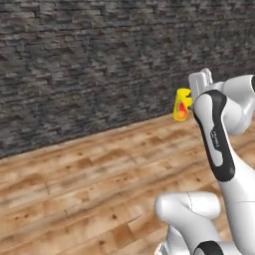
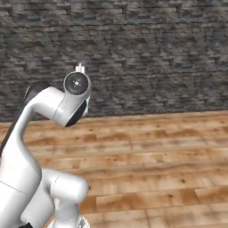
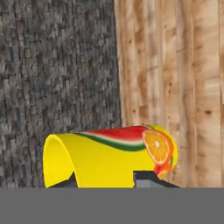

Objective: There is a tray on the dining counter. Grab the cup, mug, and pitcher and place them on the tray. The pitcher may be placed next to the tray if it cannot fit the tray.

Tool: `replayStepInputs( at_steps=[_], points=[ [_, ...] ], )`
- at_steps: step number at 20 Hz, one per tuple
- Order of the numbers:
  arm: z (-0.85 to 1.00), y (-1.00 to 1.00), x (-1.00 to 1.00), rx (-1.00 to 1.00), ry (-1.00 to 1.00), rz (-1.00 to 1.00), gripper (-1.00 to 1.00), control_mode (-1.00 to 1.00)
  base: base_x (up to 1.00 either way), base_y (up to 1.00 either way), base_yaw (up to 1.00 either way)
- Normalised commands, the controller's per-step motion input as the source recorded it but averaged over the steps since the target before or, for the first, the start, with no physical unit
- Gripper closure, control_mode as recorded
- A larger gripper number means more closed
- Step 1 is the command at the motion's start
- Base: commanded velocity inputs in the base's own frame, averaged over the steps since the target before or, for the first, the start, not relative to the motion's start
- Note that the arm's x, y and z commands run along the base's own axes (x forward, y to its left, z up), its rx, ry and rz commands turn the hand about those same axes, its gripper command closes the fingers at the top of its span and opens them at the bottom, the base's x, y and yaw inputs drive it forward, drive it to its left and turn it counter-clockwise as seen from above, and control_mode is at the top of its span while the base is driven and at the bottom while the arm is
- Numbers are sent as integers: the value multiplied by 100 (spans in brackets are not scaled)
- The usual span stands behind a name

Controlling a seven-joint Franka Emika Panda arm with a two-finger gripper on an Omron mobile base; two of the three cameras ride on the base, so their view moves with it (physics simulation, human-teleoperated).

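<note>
We see the cup (image 3: 109, 159) held up in the air in front of a dark stone wall (image 1: 84, 60), well above the wooden plank floor (image 1: 99, 184). In the hand view it lies sideways across the lower part of the picture, its open mouth turned toward the wall side and its closed bottom toward the floor side. It is a bright yellow tumbler with no handle; its side carries a fruit print, with a red and green watermelon band running along the upper edge and an orange slice near the bottom end. The tool (image 3: 105, 180) is clamped on the cup: its two dark tips rise against the yellow side, one near the rim end and one further along toward the base, with the cup's body between them. In the left base view we find the same cup high at the right, just beside the white arm (image 1: 219, 134), showing as a small yellow shape with a red-orange mark on it; the arm's upper links hide part of it. In the right base view the arm's round wrist joint stands in front of the wall, and we cannot make out the cup behind it.
</note>
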Motion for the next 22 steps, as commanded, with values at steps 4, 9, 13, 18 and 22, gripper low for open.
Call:
replayStepInputs(
  at_steps=[4, 9, 13, 18, 22],
  points=[
    [0, 0, 0, 0, 0, 0, 100, 100, 100, -15, -39],
    [0, 0, 0, 0, 0, 0, 100, 100, 100, -15, -38],
    [0, 0, 0, 0, 0, 0, 100, 100, 100, -16, -35],
    [0, 0, 0, 0, 0, 0, 100, 100, 100, -16, -35],
    [0, 0, 0, 0, 0, 0, 100, 100, 100, -15, -35]
  ],
)
